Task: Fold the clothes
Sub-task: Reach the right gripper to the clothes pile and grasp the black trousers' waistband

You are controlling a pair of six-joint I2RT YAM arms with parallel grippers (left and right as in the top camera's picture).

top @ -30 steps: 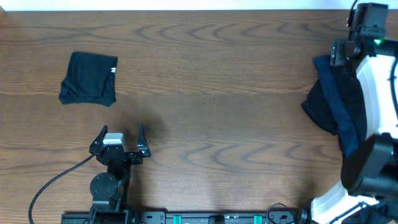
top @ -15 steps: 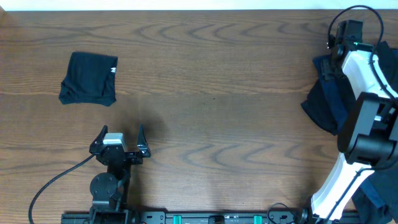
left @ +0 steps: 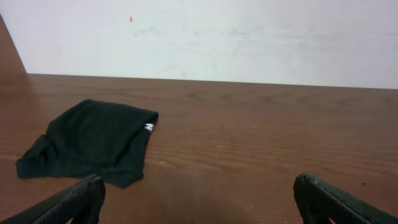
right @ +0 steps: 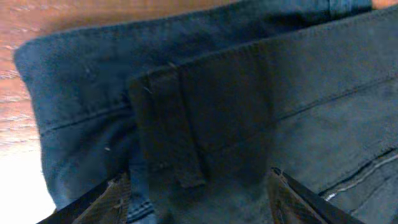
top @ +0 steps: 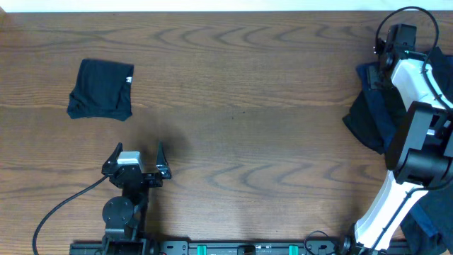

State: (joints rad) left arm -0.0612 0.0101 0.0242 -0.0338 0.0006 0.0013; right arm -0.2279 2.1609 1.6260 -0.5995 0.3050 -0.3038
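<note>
We see a brown wood-grain surface (top: 269, 106), smooth with a faint sheen. The folded black garment (top: 102, 90) is soft matt cloth; the navy garment (right: 249, 112) is a sturdier woven cloth with raised stitched seams. The right arm's shell (top: 415, 75) looks like glossy white plastic.

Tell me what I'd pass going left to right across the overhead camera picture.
Folded black garment → left pincer → pile of dark clothes. The right arm lies over that pile, so its place in the order is unclear.
</note>
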